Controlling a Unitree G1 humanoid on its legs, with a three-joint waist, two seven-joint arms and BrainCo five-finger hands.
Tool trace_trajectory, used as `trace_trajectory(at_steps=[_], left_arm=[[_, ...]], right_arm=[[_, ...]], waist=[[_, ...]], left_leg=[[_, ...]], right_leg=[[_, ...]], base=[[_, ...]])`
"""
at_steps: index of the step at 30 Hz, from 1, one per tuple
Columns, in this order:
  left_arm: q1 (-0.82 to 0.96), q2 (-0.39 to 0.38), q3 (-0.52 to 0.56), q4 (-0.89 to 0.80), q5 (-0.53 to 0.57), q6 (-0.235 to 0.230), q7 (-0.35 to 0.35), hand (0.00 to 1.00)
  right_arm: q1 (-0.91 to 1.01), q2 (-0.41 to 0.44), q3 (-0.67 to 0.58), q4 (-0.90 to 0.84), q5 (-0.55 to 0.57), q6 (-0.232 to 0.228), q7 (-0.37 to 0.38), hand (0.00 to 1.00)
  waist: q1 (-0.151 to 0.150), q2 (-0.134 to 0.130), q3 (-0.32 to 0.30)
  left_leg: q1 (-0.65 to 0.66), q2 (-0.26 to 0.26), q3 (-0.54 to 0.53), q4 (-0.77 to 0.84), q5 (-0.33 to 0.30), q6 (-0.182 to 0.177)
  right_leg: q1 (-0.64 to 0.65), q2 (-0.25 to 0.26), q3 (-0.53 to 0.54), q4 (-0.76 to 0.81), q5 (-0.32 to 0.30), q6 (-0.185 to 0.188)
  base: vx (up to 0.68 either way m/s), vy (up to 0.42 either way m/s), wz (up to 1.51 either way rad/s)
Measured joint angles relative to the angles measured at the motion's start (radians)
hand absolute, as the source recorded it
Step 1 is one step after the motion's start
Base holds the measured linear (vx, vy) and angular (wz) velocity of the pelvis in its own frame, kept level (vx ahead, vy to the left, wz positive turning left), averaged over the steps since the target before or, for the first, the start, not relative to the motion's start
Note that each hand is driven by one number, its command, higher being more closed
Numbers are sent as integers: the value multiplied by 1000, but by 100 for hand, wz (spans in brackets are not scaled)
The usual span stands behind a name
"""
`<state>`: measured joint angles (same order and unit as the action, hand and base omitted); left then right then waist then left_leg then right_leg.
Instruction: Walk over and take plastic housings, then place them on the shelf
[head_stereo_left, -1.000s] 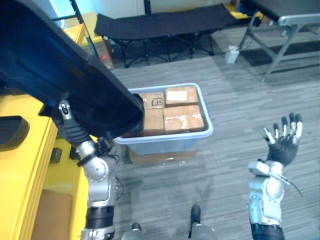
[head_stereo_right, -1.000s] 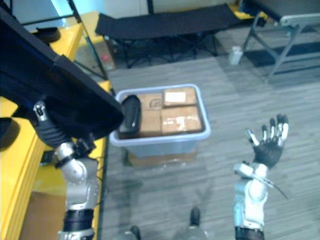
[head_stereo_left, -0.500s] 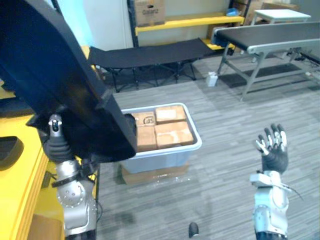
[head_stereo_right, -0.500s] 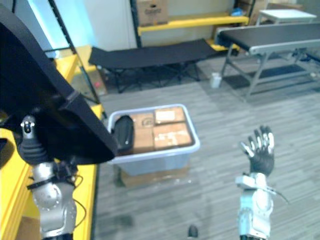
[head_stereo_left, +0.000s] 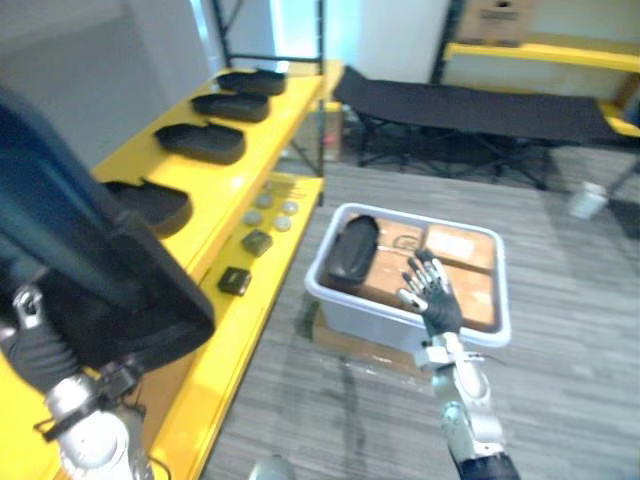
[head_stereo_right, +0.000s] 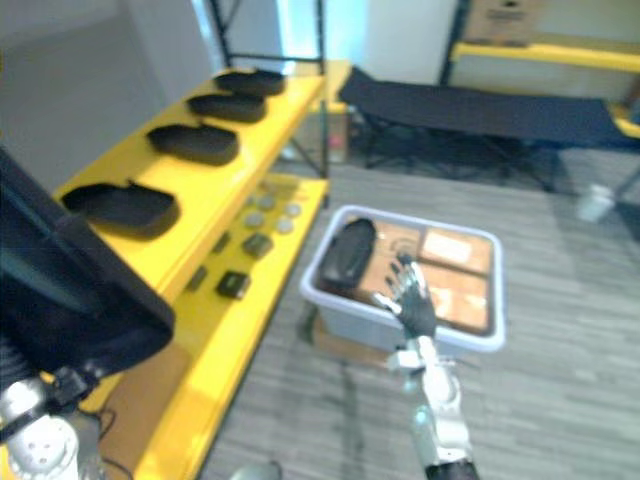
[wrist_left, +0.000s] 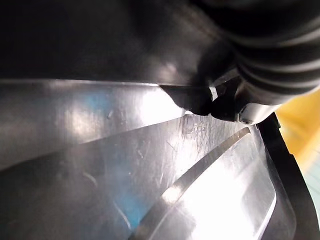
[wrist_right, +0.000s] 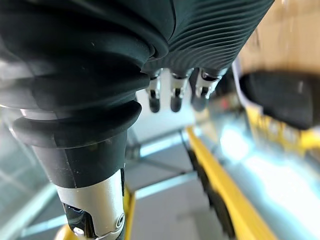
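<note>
Left eye view: the held housing (head_stereo_left: 95, 260), big and black, takes up the lower left; its long axis slants from upper left down to a blunt end seen in front of the lower level of the shelf (head_stereo_left: 225, 190).
Left wrist view: the held housing's glossy black surface lies close against the hand's ribbed cover.
Left hand (head_stereo_left: 38, 350): under the held housing with the wrist upright, carrying it; whether it grips cannot be told, as the housing hides it.
Right hand (head_stereo_left: 435, 300): raised upright on a bent arm, seen in front of the bin's near wall; fingers (wrist_right: 173, 97) straight and spread wide, holding nothing.
Bin (head_stereo_left: 400, 325): pale plastic, on the floor near the shelf's front edge, resting on flat cardboard (head_stereo_left: 350, 345).
Bin contents: brown boxes (head_stereo_left: 455, 250) packed flat; the bin housing (head_stereo_left: 352, 248) lies on them along the left end wall, long axis running from near wall to far wall.
Shelf, upper level: four shelf housings (head_stereo_left: 200, 142) in a row along it, apart from one another, each lying flat with its long axis across the level.
Shelf, lower level: small parts (head_stereo_left: 256, 241), round grey pieces and dark blocks, lie loose towards the front edge.
Behind the bin: a black cot (head_stereo_left: 480, 100) on the floor.
</note>
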<state>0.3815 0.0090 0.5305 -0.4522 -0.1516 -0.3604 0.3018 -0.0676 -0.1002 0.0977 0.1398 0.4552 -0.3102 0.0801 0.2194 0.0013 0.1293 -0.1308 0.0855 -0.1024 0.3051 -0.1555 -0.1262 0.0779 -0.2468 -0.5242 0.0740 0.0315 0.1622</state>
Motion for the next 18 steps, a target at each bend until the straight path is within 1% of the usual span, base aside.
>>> trace_trajectory(at_steps=[2, 3, 4, 5, 7, 8, 9, 12, 13, 15, 16, 18], left_arm=[[10, 0, 59, -1, -12, -45, -7, 100], [9, 0, 65, -1, -15, -49, -7, 100], [9, 0, 93, -3, -36, -68, -6, 100], [12, 0, 113, -4, -41, -81, -5, 100], [13, 0, 141, -6, -42, -90, 2, 100], [13, -1, 149, -6, -44, -93, 4, 100], [11, -1, 161, -6, -44, -96, 10, 100], [13, -1, 181, -9, -42, -121, 32, 100], [13, -2, 197, -9, -34, -126, 35, 100], [14, -9, 231, -9, -35, -137, 40, 100], [14, -19, 252, -9, -39, -146, 39, 100], [17, -20, 255, -9, -44, -158, 39, 100]], right_arm=[[-36, 1, 46, 0, -21, -3, -36, 0], [-37, 2, 53, 0, -24, -3, -39, 0], [-42, 2, 85, 0, -47, -3, -41, 0], [-43, 2, 102, 0, -59, -3, -43, 0], [-57, 2, 110, 2, -79, -2, -41, 0], [-65, 1, 110, 4, -80, -2, -39, 0], [-77, 0, 111, 8, -80, -2, -37, 0], [-99, -7, 131, 24, -81, 1, -35, 0], [-104, -7, 140, 41, -84, 2, -34, 0], [-105, -8, 152, 51, -93, 2, -35, 0], [-106, -8, 157, 53, -113, 2, -38, 0], [-108, -15, 168, 60, -118, 2, -38, 0]], waist=[[32, 0, 34], [36, 1, 37], [53, -7, 51], [66, -5, 58], [80, -13, 66], [87, -8, 76], [99, -9, 84], [109, -12, 86], [123, -15, 88], [134, -22, 92], [144, -26, 95], [156, -34, 98]], left_leg=[[-31, -18, -30, 68, -34, 7], [-37, -21, -34, 76, -37, 8], [-51, -38, -55, 108, -53, 13], [-66, -47, -63, 127, -61, 16], [-84, -58, -81, 144, -64, 19], [-84, -62, -83, 146, -64, 19], [-86, -65, -86, 149, -65, 20], [-115, -79, -124, 158, -64, 20], [-114, -80, -134, 159, -64, 20], [-112, -81, -146, 160, -64, 19], [-109, -81, -160, 161, -66, 17], [-98, -79, -164, 157, -67, 15]], right_leg=[[-22, -42, -22, 121, -74, 3], [-26, -47, -24, 132, -82, 4], [-33, -70, -33, 185, -113, 9], [-40, -86, -45, 212, -131, 15], [-43, -98, -59, 236, -141, 15], [-43, -102, -61, 243, -144, 16], [-42, -107, -66, 250, -148, 17], [-38, -115, -107, 260, -159, 19], [-30, -113, -116, 258, -161, 16], [-10, -105, -139, 246, -160, 17], [-3, -99, -144, 237, -160, 18], [16, -95, -153, 224, -160, 18]], base=[[-30, 132, 50], [-22, 105, 45], [-17, 89, 39], [-1, 62, 40], [-2, 18, 29], [-6, 9, 21], [-6, 5, 21], [17, -26, 31], [42, -46, 28], [50, -53, 25], [37, -48, 21], [25, -27, 12]])
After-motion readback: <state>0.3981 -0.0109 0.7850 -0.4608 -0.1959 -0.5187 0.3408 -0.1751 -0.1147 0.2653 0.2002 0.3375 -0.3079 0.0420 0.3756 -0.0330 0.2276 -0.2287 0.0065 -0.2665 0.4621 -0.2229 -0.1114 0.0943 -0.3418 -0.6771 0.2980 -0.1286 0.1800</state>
